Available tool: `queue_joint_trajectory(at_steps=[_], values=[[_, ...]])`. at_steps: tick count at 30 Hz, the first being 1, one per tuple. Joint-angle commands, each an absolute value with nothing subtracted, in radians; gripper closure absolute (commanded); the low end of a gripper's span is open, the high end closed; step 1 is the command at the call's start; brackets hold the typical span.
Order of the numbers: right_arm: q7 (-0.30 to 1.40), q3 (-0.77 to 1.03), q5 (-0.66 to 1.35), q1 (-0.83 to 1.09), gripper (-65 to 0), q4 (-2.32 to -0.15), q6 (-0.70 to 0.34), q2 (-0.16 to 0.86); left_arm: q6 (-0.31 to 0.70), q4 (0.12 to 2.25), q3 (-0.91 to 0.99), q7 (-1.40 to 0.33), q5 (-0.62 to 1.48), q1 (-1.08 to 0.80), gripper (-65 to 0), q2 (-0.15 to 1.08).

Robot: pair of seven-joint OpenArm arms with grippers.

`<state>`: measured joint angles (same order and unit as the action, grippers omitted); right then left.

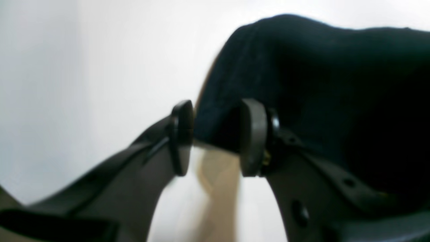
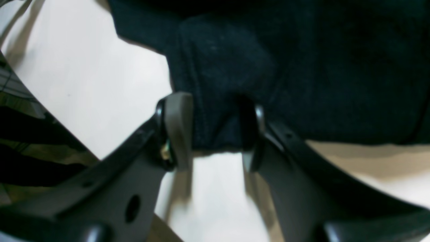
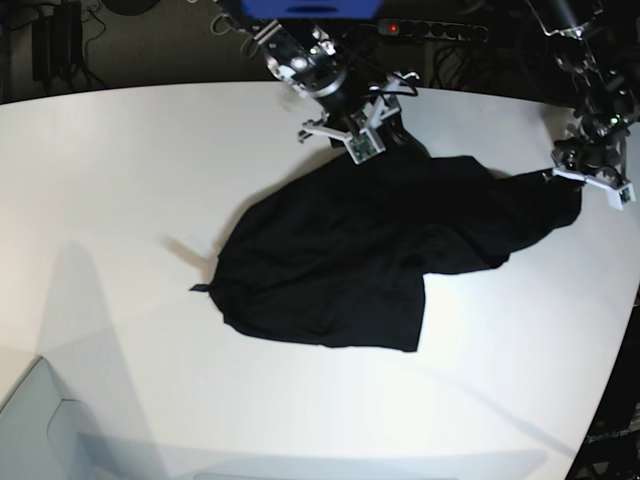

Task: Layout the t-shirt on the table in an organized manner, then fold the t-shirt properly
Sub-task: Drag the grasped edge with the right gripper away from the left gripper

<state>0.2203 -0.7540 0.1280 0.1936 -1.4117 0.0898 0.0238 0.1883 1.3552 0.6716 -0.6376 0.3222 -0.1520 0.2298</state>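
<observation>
While both pincers, left (image 1: pixel 216 137) and right (image 2: pixel 216 131), close on edges of the crumpled black cloth t-shirt (image 3: pixel 340 270) upper right on the white bench (image 3: pixel 100 180), uneven pulling risks slipping fabric.

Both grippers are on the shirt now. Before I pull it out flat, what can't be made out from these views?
- Base: the left gripper and right gripper tips are too small and dark against the t-shirt to judge grip.
- Base: print, neck patch and tag do not show; folds may hide them.
- Left wrist: blurred, and the shirt is cut off at the right edge.
- Right wrist: cloth fills the top, so which part is between the fingers is unclear.
</observation>
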Motion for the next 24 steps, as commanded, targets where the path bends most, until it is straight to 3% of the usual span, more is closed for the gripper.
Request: queue_joint_trajectory(at_steps=[1, 4, 6, 9, 24], values=[[0.259, -0.751, 0.128, 0.194, -24.7, -1.412, 0.099, 0.035, 0.194, 1.366, 0.673, -0.638, 0.297, -0.148, -21.5, 0.243], [0.259, -0.750, 0.128, 0.191, -21.1, -1.412, 0.099, 0.058, 0.196, 1.366, 0.674, -0.636, 0.232, -0.133, -10.5, 0.242], [0.257, -0.733, 0.131, 0.191, -12.7, -1.412, 0.099, 0.077, 0.196, 1.366, 0.674, -0.636, 0.208, -0.117, 0.0, 0.240], [0.257, -0.677, 0.131, 0.205, -0.2, -1.422, 0.099, 0.079, 0.196, 1.366, 0.677, -0.636, 0.205, -0.114, -1.3, 0.242], [0.255, -0.619, 0.131, 0.357, 0.0, -1.836, 0.101, 0.183, 0.197, 1.366, 0.679, -0.636, 0.205, -0.114, -0.2, 0.242]])
